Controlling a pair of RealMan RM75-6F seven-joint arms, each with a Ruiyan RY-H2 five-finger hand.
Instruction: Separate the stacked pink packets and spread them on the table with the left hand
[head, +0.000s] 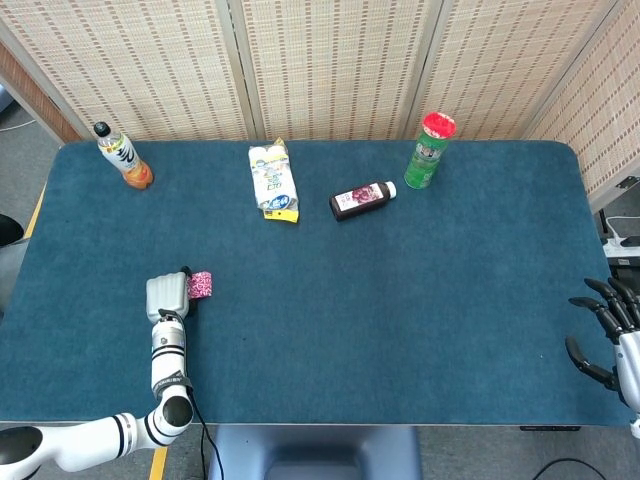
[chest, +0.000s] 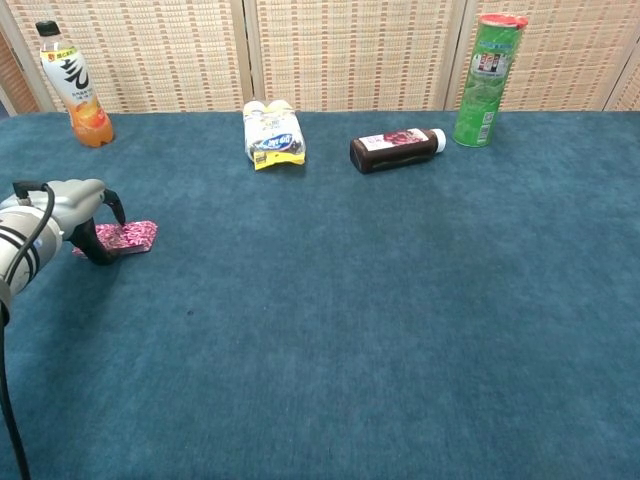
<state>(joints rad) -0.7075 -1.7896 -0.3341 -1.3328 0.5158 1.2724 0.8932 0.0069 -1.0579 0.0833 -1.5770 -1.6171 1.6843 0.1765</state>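
Blue worktop (head: 400, 300). Left robot hand (chest: 72, 205) near the left edge, dark fingers curled down onto the pink packets (chest: 125, 238), which lie flat on the worktop; firm grip or just touching, cannot tell. Right robot hand (head: 610, 330) off the right edge, fingers spread, holding nothing. Along the far edge: green can (head: 430, 151), snack bag (head: 273, 180), orange bottle (head: 122, 156), dark bottle (head: 362, 200) lying down.

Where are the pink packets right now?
The pink packets lie on the table's left part in both views, under the fingers of the left hand, well in front of the orange drink bottle.
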